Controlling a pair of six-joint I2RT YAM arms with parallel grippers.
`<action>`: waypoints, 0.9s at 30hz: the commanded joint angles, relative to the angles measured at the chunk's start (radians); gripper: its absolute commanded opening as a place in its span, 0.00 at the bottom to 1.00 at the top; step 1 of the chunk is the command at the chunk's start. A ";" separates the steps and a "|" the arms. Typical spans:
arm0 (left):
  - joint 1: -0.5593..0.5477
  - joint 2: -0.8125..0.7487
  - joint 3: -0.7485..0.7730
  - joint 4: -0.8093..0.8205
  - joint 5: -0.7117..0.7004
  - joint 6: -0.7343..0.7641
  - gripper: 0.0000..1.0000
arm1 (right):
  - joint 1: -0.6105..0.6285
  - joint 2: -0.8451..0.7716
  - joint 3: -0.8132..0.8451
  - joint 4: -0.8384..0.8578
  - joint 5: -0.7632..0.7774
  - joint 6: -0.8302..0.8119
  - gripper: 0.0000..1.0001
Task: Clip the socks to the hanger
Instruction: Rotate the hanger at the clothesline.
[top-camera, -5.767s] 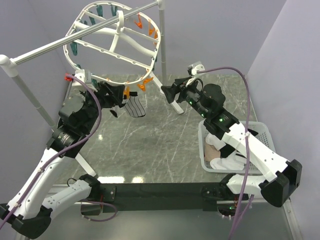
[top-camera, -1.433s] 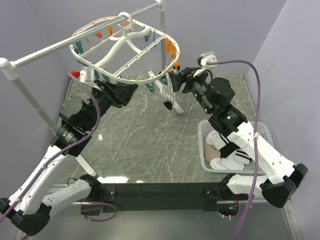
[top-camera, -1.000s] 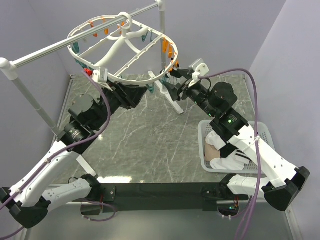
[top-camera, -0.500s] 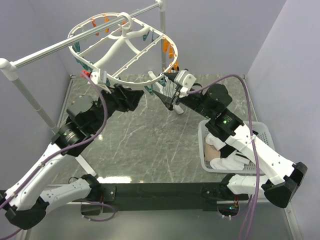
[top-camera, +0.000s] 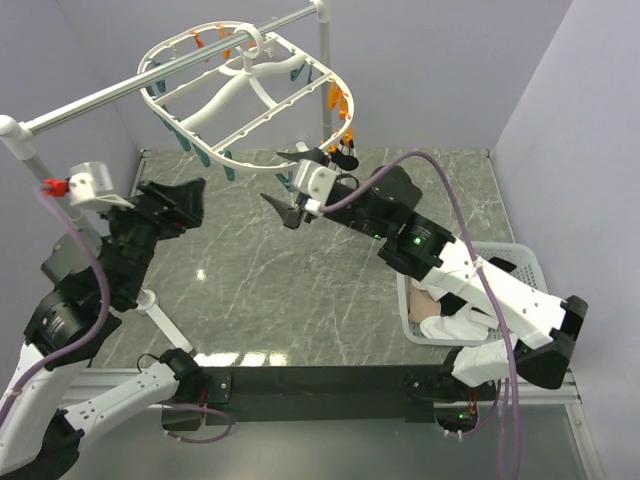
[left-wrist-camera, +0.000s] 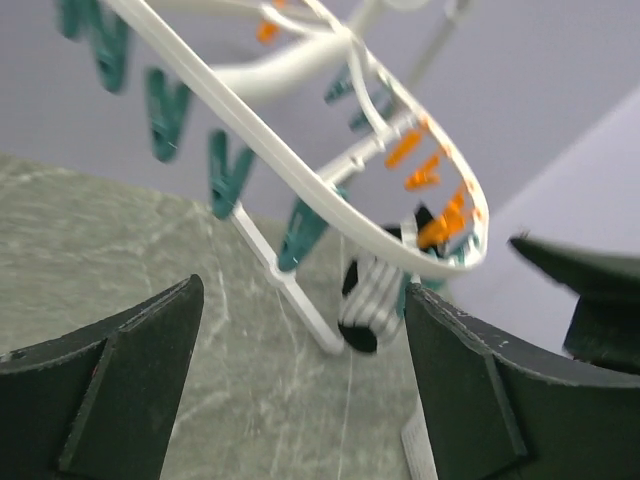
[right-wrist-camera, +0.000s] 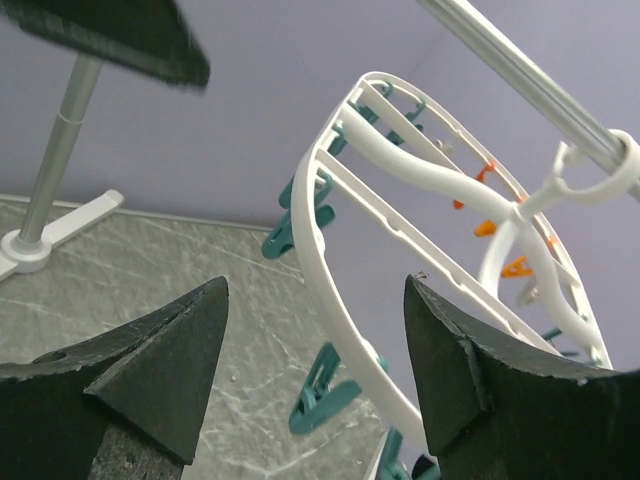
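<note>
Both the left gripper (left-wrist-camera: 300, 292) and right gripper (right-wrist-camera: 315, 290) sat wide open and empty beside the big white oval plastic hanger (top-camera: 240, 88) on the far silver metal rail (top-camera: 100, 98), with one thin striped sock (left-wrist-camera: 365, 300) clipped at its right end and more socks (top-camera: 455, 325) in the white lattice basket (top-camera: 520, 260) near-right, so a careless reach could've bumped the frame swinging.

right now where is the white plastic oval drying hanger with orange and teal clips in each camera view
top external: white plastic oval hanger upper centre, hung on the silver metal rail
left wrist: slants from top left to right of centre
right wrist: fills the right half
shared landmark: teal clips under its rim
</note>
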 joint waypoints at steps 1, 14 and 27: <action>-0.002 -0.001 0.028 0.012 -0.181 -0.019 0.87 | 0.011 0.052 0.082 -0.023 0.037 -0.052 0.77; 0.051 0.114 0.116 0.098 -0.347 -0.035 0.90 | 0.083 0.204 0.245 -0.096 0.242 -0.227 0.72; 0.588 0.202 0.044 0.187 0.262 -0.236 0.88 | 0.090 0.225 0.239 -0.086 0.293 -0.298 0.56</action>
